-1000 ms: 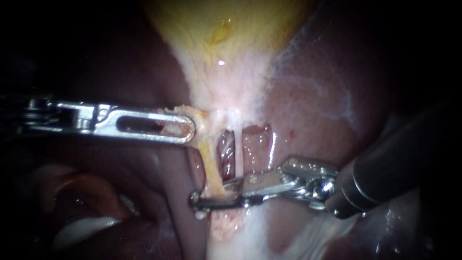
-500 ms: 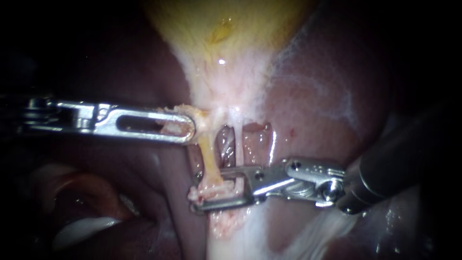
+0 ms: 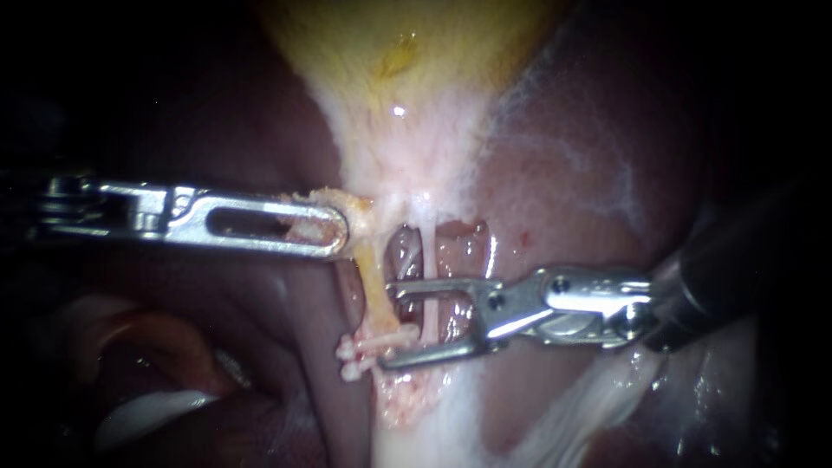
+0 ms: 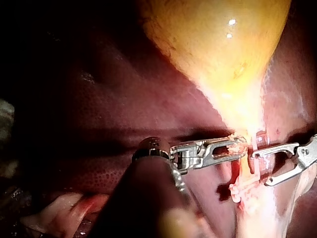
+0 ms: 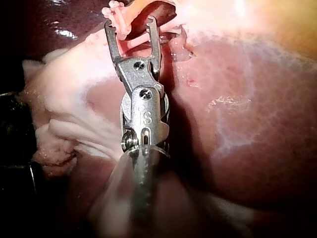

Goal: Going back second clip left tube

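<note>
Now, jaws spread wide.
Silver right instrument (image 3: pixel 388 322) gapes just beside the small white clip (image 3: pixel 368 347) on the yellowish left tube (image 3: pixel 374 290); silver left instrument (image 3: pixel 336 230) pinches pale tissue (image 3: pixel 355 208) under the yellow gallbladder (image 3: pixel 407 52).

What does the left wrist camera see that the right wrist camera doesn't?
Only the left wrist view shows the slim silver left tool, its jaws shut on pale tissue. Only the right wrist view shows the dark shaft of the silver right tool. Both show that right tool's open jaws, the small white clip and the dark red liver.
</note>
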### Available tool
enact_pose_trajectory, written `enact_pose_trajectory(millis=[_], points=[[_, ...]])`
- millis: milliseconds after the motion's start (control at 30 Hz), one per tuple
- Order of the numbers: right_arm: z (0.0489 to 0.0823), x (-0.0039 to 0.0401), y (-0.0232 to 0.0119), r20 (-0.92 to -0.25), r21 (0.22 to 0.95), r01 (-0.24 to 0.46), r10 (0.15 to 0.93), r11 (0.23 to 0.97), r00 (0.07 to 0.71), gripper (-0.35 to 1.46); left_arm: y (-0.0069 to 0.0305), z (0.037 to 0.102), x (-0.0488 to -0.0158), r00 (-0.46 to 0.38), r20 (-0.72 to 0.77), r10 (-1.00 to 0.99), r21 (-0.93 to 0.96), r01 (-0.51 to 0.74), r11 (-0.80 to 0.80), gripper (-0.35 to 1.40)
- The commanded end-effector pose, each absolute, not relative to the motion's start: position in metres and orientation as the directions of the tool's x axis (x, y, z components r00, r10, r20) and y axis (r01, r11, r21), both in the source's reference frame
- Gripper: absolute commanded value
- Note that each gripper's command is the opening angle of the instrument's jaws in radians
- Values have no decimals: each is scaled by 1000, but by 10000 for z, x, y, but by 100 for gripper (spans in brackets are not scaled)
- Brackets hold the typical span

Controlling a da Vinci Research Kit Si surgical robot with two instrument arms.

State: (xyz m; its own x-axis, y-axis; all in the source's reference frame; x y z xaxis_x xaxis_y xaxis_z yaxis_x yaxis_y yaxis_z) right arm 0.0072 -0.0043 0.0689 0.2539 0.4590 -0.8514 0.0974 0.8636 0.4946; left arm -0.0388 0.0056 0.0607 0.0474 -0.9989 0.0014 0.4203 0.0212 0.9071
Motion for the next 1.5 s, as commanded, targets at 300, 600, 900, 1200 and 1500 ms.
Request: enact_pose_trajectory(millis=[300, 600, 900, 1200, 1500], points=[[633, 8, -5, -872, 452, 84, 421, 888, 250, 50, 56, 607, -388, 47, 1, -999, 907, 420, 21, -35], [622, -3, 0, -875, 450, 93, 417, 888, 247, 50, 57, 614, -389, 47, 4, -999, 907, 421, 23, -35], [622, -5, -1, -875, 450, 95, 417, 888, 247, 50, 57, 646, -403, 42, 16, -999, 904, 425, 33, -35], [620, -5, -2, -875, 451, 102, 417, 887, 245, 50, 59, 673, -416, 48, 29, -998, 901, 431, 46, -35], [620, -5, -2, -875, 451, 104, 417, 886, 245, 50, 58, 672, -417, 48, 28, -998, 902, 430, 46, -35]])
